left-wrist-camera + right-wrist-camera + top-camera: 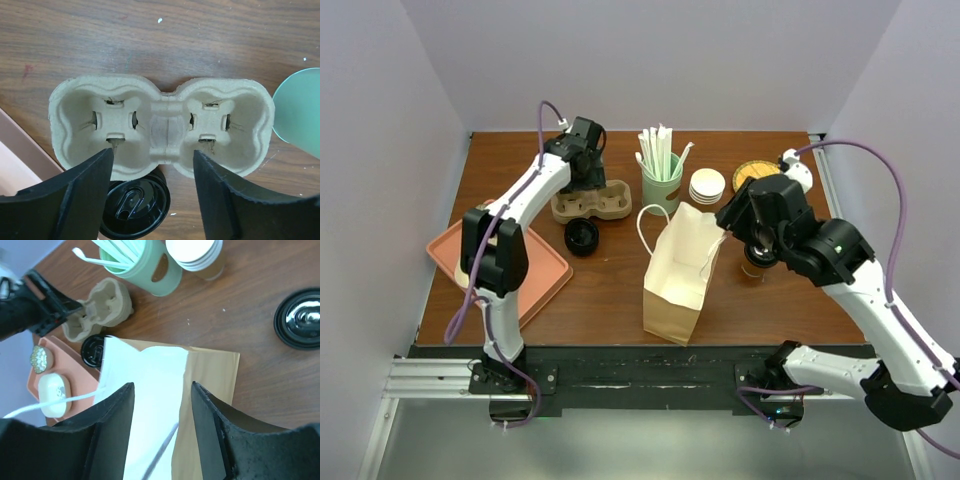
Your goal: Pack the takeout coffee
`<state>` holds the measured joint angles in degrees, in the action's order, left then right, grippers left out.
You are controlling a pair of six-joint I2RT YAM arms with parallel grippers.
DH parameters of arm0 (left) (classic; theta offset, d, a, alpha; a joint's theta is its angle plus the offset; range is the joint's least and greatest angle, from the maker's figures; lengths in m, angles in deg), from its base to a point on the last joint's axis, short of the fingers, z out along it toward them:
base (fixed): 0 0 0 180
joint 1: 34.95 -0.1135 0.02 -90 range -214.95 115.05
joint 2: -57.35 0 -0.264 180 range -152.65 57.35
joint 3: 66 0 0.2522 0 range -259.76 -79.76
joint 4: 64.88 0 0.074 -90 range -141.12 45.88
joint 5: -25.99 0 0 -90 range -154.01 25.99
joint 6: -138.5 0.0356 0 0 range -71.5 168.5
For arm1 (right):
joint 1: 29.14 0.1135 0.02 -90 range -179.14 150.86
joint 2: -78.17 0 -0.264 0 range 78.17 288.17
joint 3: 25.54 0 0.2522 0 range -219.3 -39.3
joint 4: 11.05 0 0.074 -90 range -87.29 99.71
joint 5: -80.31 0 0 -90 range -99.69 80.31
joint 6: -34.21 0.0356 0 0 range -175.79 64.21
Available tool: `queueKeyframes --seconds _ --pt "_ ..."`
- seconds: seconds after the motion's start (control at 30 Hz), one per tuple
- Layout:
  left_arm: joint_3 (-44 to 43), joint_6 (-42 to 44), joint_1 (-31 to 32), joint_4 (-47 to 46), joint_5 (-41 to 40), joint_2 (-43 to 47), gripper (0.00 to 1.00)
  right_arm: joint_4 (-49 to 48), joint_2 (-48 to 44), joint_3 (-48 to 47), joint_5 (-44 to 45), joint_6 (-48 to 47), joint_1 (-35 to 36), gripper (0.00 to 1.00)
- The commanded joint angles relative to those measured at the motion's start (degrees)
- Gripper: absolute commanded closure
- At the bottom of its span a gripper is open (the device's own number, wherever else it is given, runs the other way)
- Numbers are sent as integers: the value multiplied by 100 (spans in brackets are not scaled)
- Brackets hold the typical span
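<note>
Fingers of my right hand (pixel 162 389) stand apart with nothing clamped between them. They hover over the open mouth of the paper bag (pixel 210 385), and the bag's white inside shows in the gap. The takeout coffee (pixel 300 317) stands upright on the worktop (pixel 250 305) just beside the bag and outside it, with its black lid on. From above it sits to the bag's right, partly hidden under my right arm.

My left hand (pixel 152 154) is spread open too, hanging over the near edge of the two-cup pulp carrier (pixel 165 125). The fingertips do not touch it. A black cup with its lid (pixel 134 207) on stands on the worktop just in front of the carrier.

Behind the bag stand a green holder of straws (pixel 662 182) and a stack of white-topped cups (pixel 707 186). A pink tray (pixel 542 275) lies at the worktop's left edge.
</note>
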<state>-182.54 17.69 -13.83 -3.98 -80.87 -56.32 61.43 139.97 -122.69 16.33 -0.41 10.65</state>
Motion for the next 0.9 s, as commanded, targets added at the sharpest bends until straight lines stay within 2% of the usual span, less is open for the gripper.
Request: queueKeyframes --seconds 0.0,0.17,0.6,0.87 --pt "-216 -109 32 -178 -28 -103 33 263 -177 -590 149 -712 -15 46" --pt "-145 -268 41 -292 25 -252 37 438 -431 -669 44 -914 -15 45" --pt "-225 4 58 -424 86 -578 35 439 -731 -520 114 -1081 -6 44" --pt "-391 101 58 -354 78 -780 41 430 -748 -476 122 -1108 -15 45"
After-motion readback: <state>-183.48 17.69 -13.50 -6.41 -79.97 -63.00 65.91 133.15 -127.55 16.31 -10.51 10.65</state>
